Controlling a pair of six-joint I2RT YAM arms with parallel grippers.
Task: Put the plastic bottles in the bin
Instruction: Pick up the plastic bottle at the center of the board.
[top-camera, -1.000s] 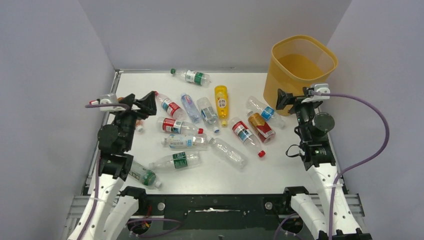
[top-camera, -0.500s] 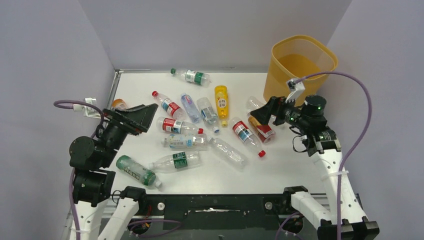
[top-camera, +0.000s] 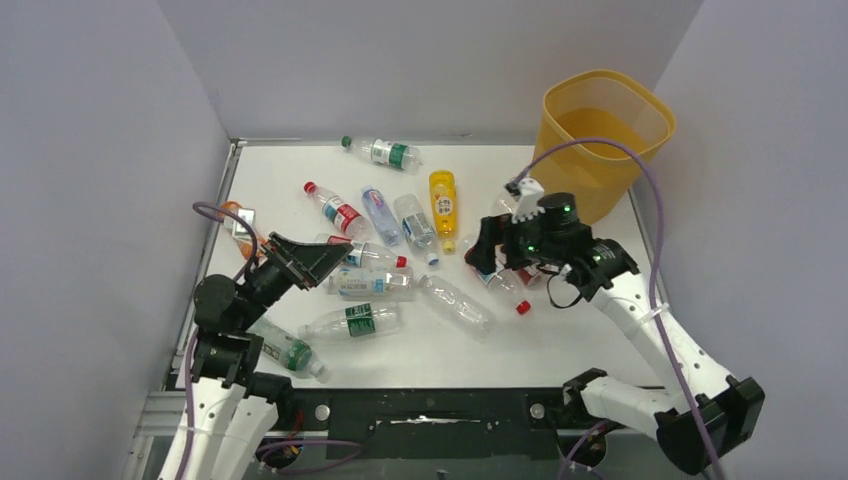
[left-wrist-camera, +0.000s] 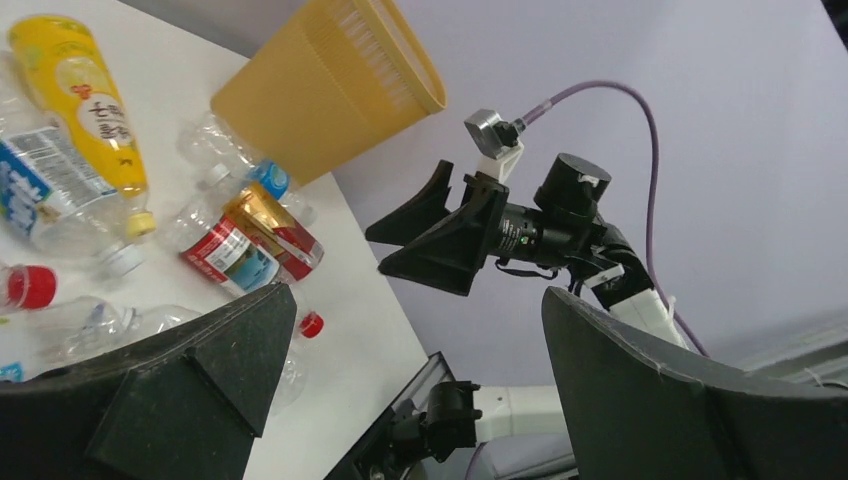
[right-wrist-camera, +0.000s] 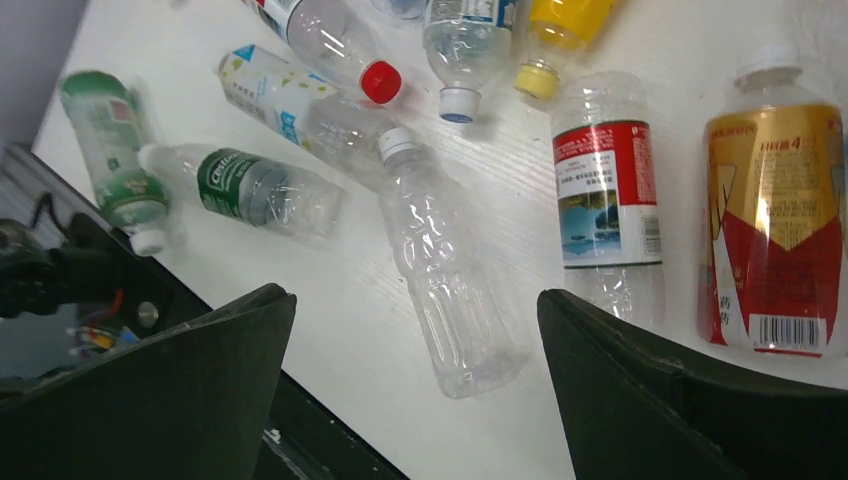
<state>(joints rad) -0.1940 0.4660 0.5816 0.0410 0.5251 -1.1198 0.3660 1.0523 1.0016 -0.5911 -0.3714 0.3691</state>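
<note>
Several plastic bottles lie scattered on the white table (top-camera: 560, 340); among them are a yellow one (top-camera: 443, 205), a clear unlabelled one (top-camera: 458, 305) and a green-labelled one (top-camera: 352, 320). The yellow-orange bin (top-camera: 605, 130) stands at the back right corner. My left gripper (top-camera: 312, 262) hangs open above the bottles at the left, holding nothing. My right gripper (top-camera: 487, 245) is open over the red-labelled bottles near the middle. In the right wrist view the right gripper (right-wrist-camera: 415, 295) points down over the clear bottle (right-wrist-camera: 440, 270), beside a red-labelled bottle (right-wrist-camera: 605, 195).
Grey walls close in the table on three sides. A dark rail (top-camera: 430, 405) runs along the near edge between the arm bases. An orange bottle (top-camera: 235, 212) lies by the left wall. A purple cable (top-camera: 600, 155) loops past the bin's front.
Both arms swung inward. The left gripper moved right over the left bottles. The right gripper left the bin's side and came left over the red-labelled bottles. Both stayed open.
</note>
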